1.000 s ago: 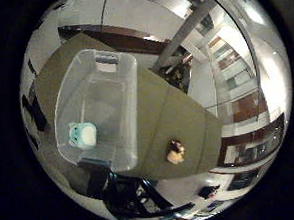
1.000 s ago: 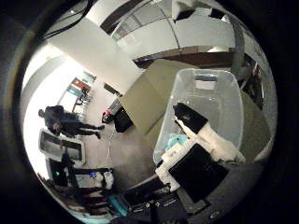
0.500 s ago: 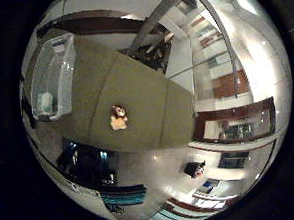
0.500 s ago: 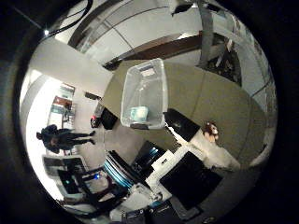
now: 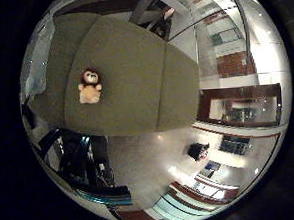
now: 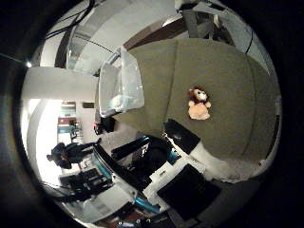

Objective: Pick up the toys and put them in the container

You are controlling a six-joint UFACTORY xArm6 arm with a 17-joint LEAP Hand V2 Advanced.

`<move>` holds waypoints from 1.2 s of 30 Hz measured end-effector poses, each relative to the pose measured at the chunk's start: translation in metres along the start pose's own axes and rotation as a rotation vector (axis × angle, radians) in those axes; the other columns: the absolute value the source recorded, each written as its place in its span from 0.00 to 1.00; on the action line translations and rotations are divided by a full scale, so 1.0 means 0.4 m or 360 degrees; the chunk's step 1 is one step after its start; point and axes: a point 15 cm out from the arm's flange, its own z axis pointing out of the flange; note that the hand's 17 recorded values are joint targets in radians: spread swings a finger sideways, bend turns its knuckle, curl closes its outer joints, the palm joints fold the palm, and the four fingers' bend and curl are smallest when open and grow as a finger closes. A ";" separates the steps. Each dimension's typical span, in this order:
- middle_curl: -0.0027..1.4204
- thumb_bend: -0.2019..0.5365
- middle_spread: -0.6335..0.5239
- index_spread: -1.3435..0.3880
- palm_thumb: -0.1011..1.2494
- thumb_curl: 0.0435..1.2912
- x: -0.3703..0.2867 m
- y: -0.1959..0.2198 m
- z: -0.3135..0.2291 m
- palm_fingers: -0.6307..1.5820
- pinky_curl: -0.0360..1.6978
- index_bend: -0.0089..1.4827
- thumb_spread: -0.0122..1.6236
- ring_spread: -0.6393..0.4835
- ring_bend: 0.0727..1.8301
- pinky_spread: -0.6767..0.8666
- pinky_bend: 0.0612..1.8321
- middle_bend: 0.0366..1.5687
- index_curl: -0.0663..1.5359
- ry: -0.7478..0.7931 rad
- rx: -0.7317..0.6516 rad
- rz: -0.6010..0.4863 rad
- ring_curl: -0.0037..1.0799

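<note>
A small brown and cream plush toy (image 5: 88, 86) lies on the olive green table (image 5: 145, 70), away from the container. It also shows in the right thumb side palm view (image 6: 198, 102). The clear plastic container (image 6: 122, 84) stands at one end of the table. My hand (image 6: 195, 161) shows as black and white parts reaching in from the edge of the right thumb side palm view, above the table and away from the toy. Its fingers look straight and hold nothing.
The table's edges (image 5: 182, 113) drop to a shiny floor. Chairs and dark furniture (image 5: 75, 159) stand beside the table. A pillar and glass walls (image 5: 230, 80) stand further off.
The camera has swung away from the container toward the plush toy, which now looks larger and closer. The container has moved to the left edge of the right little finger side palm view.
</note>
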 end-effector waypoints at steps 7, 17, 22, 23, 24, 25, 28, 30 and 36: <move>0.20 0.24 0.61 0.57 0.55 0.23 -0.011 0.022 0.176 0.35 0.07 0.14 0.65 0.74 0.08 0.67 0.21 0.08 0.27 -0.0032 -0.0038 -0.0041 0.23; 0.17 0.24 0.62 0.55 0.58 0.23 -0.032 0.055 0.347 0.32 0.09 0.14 0.63 0.75 0.08 0.66 0.22 0.09 0.27 -0.0074 -0.0092 -0.0049 0.24; 0.17 0.24 0.62 0.54 0.59 0.24 -0.007 0.037 0.408 0.32 0.10 0.14 0.61 0.75 0.07 0.66 0.22 0.08 0.27 -0.0071 -0.0104 -0.0061 0.24; 0.17 0.24 0.62 0.54 0.60 0.24 0.004 0.033 0.420 0.31 0.10 0.14 0.61 0.75 0.07 0.66 0.22 0.08 0.27 -0.0066 -0.0101 -0.0055 0.24; 0.17 0.24 0.62 0.54 0.60 0.24 0.011 0.031 0.431 0.31 0.10 0.14 0.61 0.75 0.07 0.66 0.22 0.08 0.27 -0.0065 -0.0103 -0.0055 0.24; 0.17 0.24 0.62 0.54 0.60 0.24 0.021 0.033 0.445 0.31 0.10 0.14 0.61 0.75 0.07 0.66 0.22 0.08 0.27 -0.0065 -0.0108 -0.0054 0.24; 0.17 0.24 0.62 0.54 0.60 0.24 0.038 0.045 0.480 0.31 0.10 0.14 0.60 0.75 0.07 0.66 0.22 0.08 0.27 -0.0068 -0.0130 -0.0061 0.24; 0.17 0.24 0.62 0.54 0.60 0.24 0.041 0.054 0.506 0.31 0.10 0.14 0.60 0.75 0.07 0.66 0.21 0.09 0.27 -0.0077 -0.0146 -0.0063 0.24; 0.17 0.24 0.62 0.54 0.60 0.24 0.042 0.061 0.570 0.31 0.11 0.14 0.60 0.75 0.07 0.66 0.21 0.08 0.27 -0.0101 -0.0172 -0.0060 0.24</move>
